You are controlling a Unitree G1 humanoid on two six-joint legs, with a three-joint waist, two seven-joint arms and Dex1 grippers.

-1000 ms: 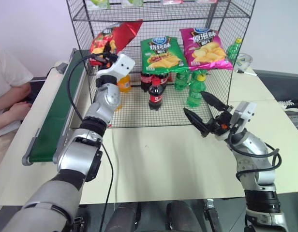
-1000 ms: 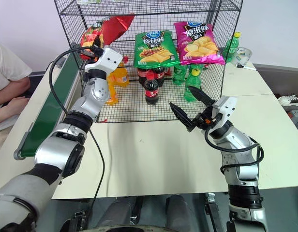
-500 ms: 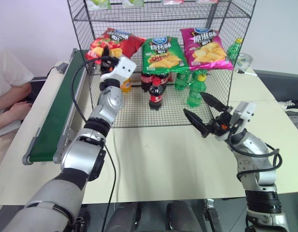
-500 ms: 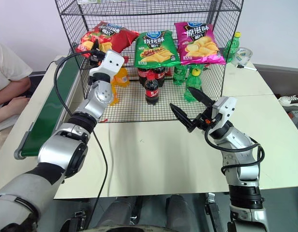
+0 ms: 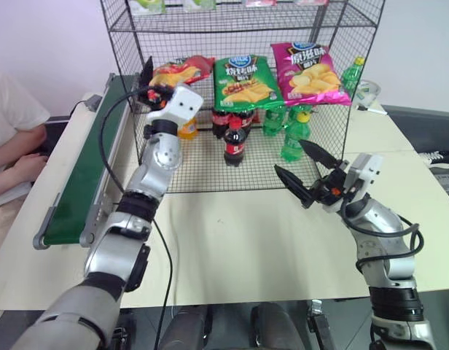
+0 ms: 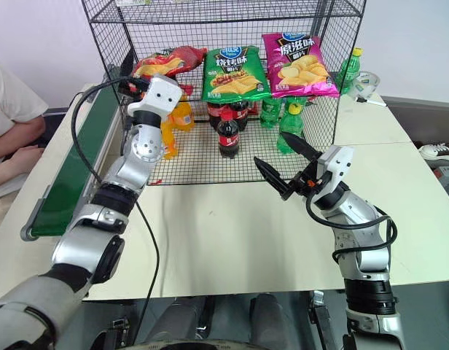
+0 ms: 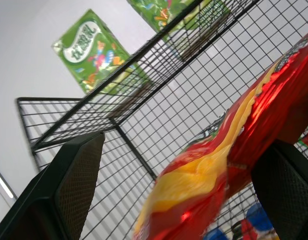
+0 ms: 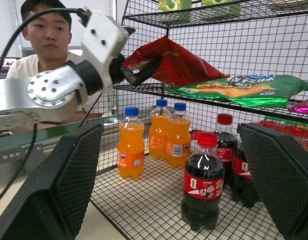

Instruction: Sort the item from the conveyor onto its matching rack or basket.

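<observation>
The left hand is reaching up to the rack, now spread open; the red chip bag, gripped earlier, is apparently lying free on the shelf.

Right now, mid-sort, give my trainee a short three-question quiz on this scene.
1. True or false: the left tool is clamped shut on the red chip bag.
2. Which bag lies between the red chip bag and the pink bag on the rack shelf? A) green bag B) blue bag C) yellow bag
3. Fill in: the bottom shelf under the bags holds orange, cola and green ____.

Key:
1. False: its fingers stand open, with the bag lying on the shelf.
2. A, the green bag.
3. Bottles, such as the cola bottle.
</observation>
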